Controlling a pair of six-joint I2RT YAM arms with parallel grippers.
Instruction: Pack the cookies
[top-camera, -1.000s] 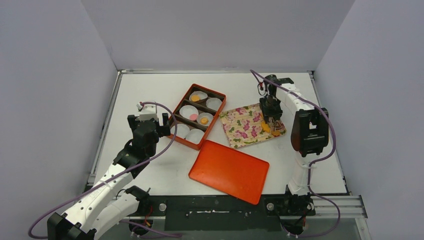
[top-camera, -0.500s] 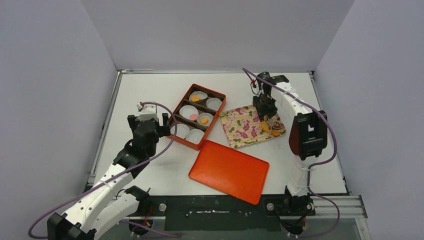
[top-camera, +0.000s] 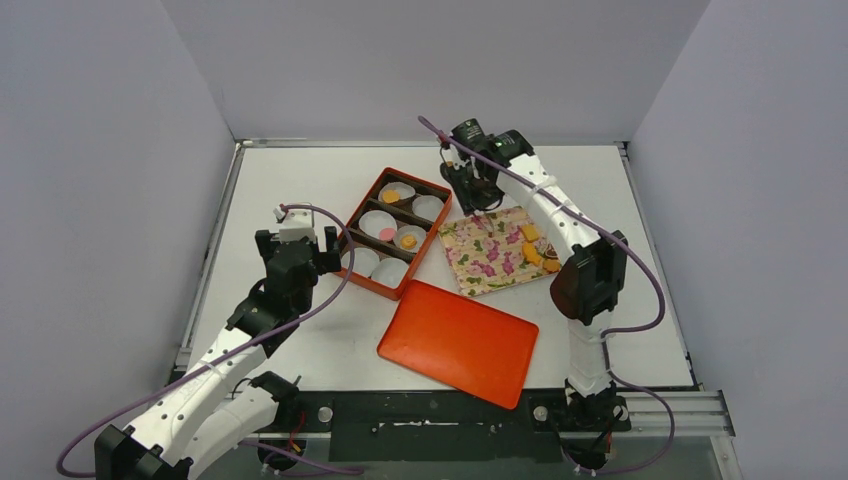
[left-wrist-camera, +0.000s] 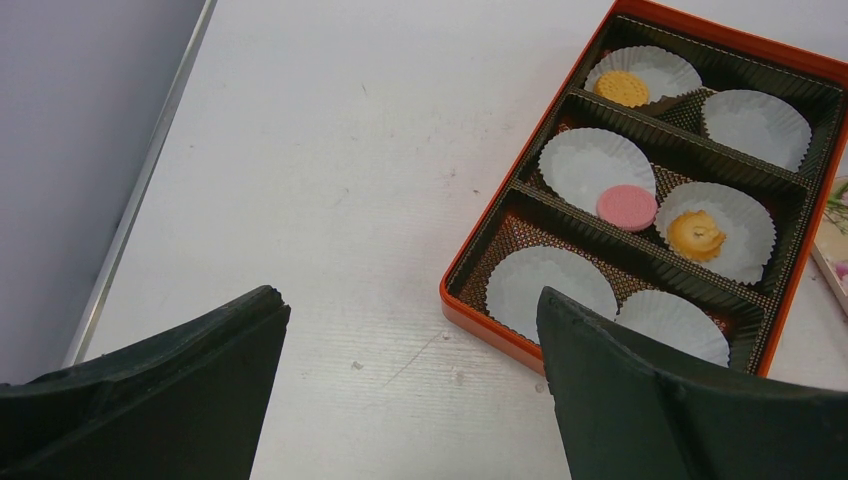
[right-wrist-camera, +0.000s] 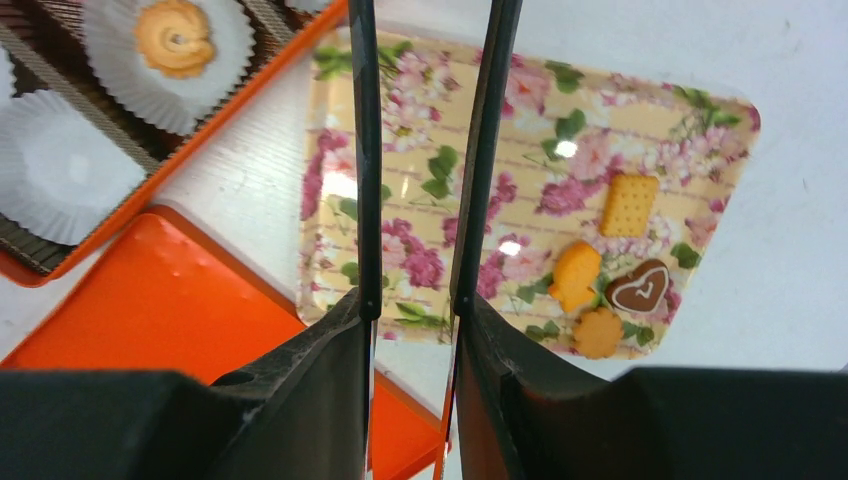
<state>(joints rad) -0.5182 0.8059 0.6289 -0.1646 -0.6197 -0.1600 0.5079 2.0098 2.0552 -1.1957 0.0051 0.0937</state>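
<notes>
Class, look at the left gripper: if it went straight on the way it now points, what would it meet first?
Most likely the bare white table, just beside the orange box's near corner. The left gripper stands open with nothing between its fingers, though depth is hard to judge.

An orange box (left-wrist-camera: 478, 320) sits on the white table (top-camera: 300, 180), lined in brown corrugated paper and split into three rows, each row holding two white fluted paper cups (left-wrist-camera: 757, 122). Just beside it, to the right in the overhead view and parted from it by a strip of bare table, lies a shiny square tray (right-wrist-camera: 640, 130) printed with pink flowers and green leaves on cream. A flat orange lid (top-camera: 458, 340) lies nearer the front edge, close to both, and plain grey walls (top-camera: 430, 70) close in three sides.
</notes>
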